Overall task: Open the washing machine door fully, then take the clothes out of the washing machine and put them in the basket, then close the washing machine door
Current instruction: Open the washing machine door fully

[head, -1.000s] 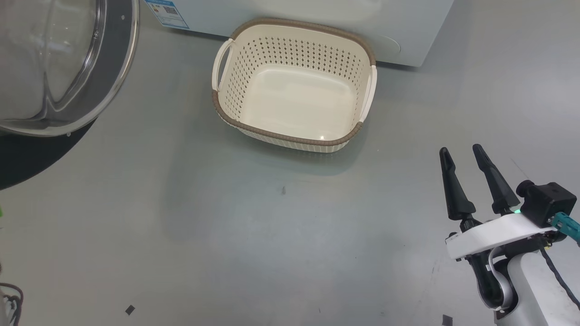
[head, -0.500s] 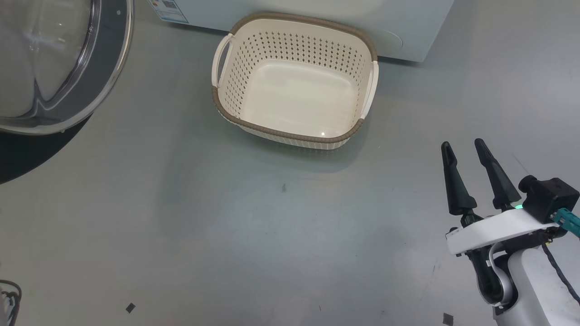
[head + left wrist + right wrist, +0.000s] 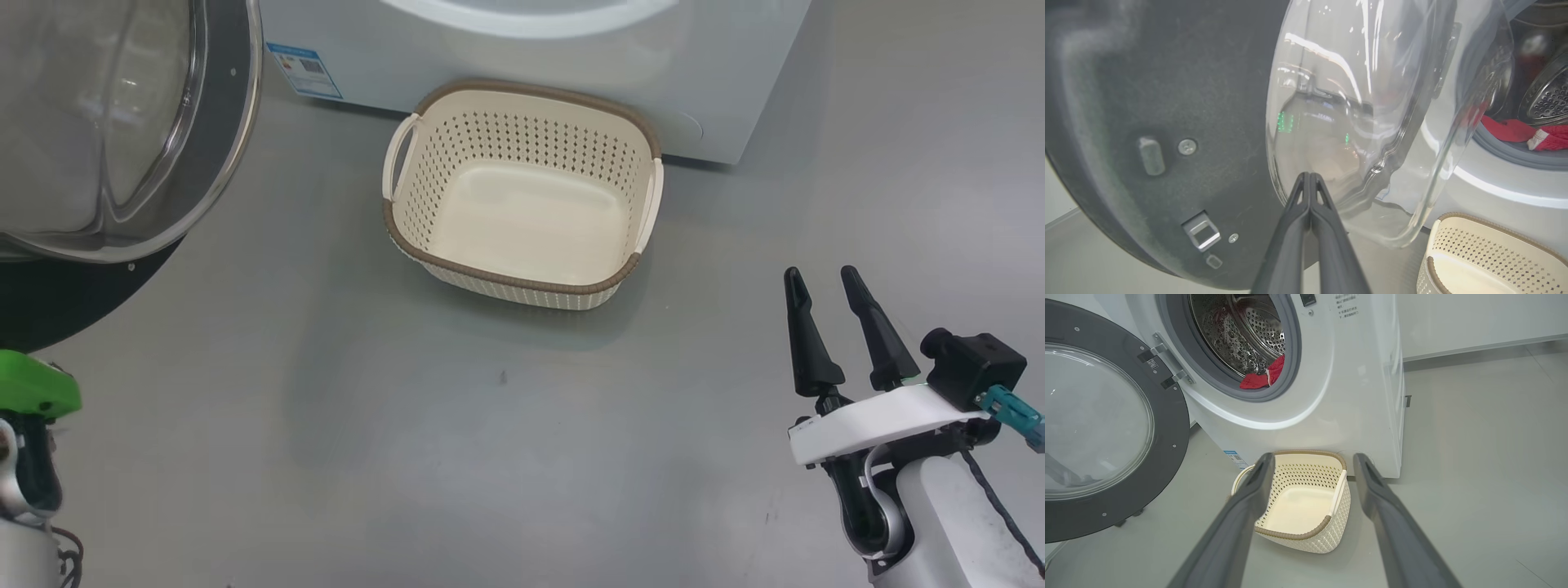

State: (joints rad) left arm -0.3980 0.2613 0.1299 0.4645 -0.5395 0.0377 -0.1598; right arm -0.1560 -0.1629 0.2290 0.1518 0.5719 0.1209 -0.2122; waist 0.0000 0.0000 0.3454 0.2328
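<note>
The washing machine door (image 3: 1167, 428) stands swung open to the left of the washing machine (image 3: 1351, 396). Red clothes (image 3: 1261, 377) lie at the drum's front lip, on the grey gasket. On the floor in front of the machine the cream basket (image 3: 506, 282) holds nothing. Low at the right, my right gripper (image 3: 820, 273) is open and holds nothing, pointing toward the basket (image 3: 1298, 535). My left gripper (image 3: 1306, 174) is shut and holds nothing, tips close to the door's glass bowl (image 3: 1351, 102). Past the bowl the clothes (image 3: 1515, 130) show.
Grey floor lies left, right and in front of the basket. The door's black rim (image 3: 233, 106) overhangs the floor at the upper left. A green part of my left arm (image 3: 33, 392) sits at the lower left. A blue label (image 3: 304, 69) marks the machine's lower front.
The head camera has shifted, so more of the machine's front shows and the basket sits lower in view. My left arm's green part has come into the lower left. The right gripper stays open.
</note>
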